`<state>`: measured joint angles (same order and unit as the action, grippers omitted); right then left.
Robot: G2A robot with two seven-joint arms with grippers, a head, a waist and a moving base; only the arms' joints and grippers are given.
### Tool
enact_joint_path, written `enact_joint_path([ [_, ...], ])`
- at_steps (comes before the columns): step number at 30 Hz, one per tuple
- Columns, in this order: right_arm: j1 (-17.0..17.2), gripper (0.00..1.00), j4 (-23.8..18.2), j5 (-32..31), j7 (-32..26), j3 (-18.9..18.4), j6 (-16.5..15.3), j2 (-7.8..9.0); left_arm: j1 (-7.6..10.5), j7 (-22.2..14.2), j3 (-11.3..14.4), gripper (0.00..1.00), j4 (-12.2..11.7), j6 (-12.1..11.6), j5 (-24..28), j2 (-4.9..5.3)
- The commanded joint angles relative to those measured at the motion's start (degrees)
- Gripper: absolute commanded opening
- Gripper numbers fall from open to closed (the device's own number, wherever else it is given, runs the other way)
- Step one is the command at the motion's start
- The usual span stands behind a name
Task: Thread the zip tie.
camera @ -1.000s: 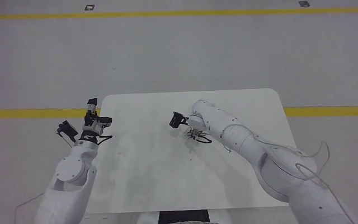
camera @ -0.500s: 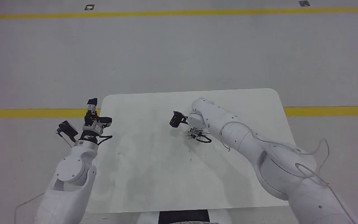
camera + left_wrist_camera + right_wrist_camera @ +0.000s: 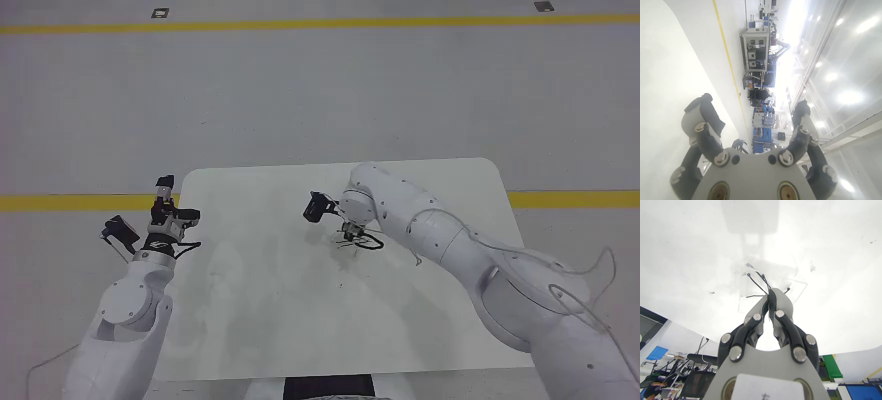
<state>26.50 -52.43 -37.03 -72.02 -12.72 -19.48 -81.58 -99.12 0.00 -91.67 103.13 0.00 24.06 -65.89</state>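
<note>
Where the table (image 3: 250,320) ends on its left side, the left arm stands bent at the elbow, with its forearm angled up and away along the edge and its wrist just off the tabletop. The left gripper (image 3: 172,200) points outward past the far-left corner, toward the room. Its fingers (image 3: 710,113) are spread wide with nothing between them. Near the middle of the table, a little toward the far edge, the right gripper (image 3: 348,233) points down at the surface. Its two pads (image 3: 765,303) are pressed flat together, clamped on a black zip tie (image 3: 368,242). In the top view a black fitting on the wrist bows out in a small loop just to the right of the fingertips. Directly under those tips sits a clear box (image 3: 800,285) on the tabletop, holding several loose black ties (image 3: 753,280) that cross one another. Their strands run up to the closed tips, and I cannot tell which of them is the one being gripped. Further right, the right arm stretches in a long diagonal from the near-right corner across the table. Its elbow is raised over the right half, its forearm slopes toward the centre, and its wrist is bent downward over the box.
</note>
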Motion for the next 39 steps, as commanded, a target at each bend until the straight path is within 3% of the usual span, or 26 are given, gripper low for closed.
enact_joint_path([
  [1,0.1,0.0,-1.59,0.13,-0.55,-0.98,0.01,0.86,0.0,0.0,0.0,1.0,0.0,0.0,0.0,0.0],
  [8,1.94,0.0,-8.66,2.72,0.11,-7.16,0.0,5.46,0.0,0.0,0.0,1.0,0.0,0.0,0.0,0.0],
  [15,4.6,0.0,-20.52,3.37,2.4,-14.56,0.0,11.03,0.0,0.0,0.0,1.0,0.0,0.0,0.0,0.0],
  [17,5.26,0.0,-24.04,4.74,4.69,-16.92,0.0,12.43,0.0,0.0,0.0,1.0,0.0,0.0,0.0,0.0],
  [20,6.06,0.0,-25.78,7.04,9.46,-19.14,0.0,13.91,0.0,0.0,0.0,1.0,0.0,0.0,0.0,0.0],
  [34,6.89,0.0,-25.67,7.8,12.2,-19.42,0.0,14.07,0.0,0.0,0.0,1.0,0.0,0.0,0.0,0.0],
  [39,4.64,0.0,-22.38,9.16,17.51,-19.4,0.68,12.33,0.0,0.0,0.0,1.0,0.0,0.0,0.0,0.0],
])
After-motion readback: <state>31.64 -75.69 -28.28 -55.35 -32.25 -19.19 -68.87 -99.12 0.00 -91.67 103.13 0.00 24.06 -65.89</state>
